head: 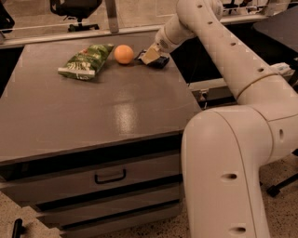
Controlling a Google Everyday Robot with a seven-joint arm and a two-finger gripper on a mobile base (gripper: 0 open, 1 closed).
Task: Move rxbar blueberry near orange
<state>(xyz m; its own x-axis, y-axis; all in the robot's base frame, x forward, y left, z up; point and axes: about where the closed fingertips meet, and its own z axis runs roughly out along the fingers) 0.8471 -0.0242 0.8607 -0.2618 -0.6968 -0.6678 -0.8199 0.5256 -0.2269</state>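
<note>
The orange (124,54) sits on the grey table top (107,107) near its far edge. The rxbar blueberry (161,61) is a dark navy bar lying low over the table just right of the orange, a small gap apart. My gripper (151,55) reaches in from the right on the white arm and is shut on the bar, covering its middle. The bar's label end is hidden by the fingers.
A green chip bag (86,61) lies left of the orange. The table is a drawer cabinet with a handle (110,177) at the front. My white arm and base (233,153) fill the right side. An office chair (74,8) stands behind.
</note>
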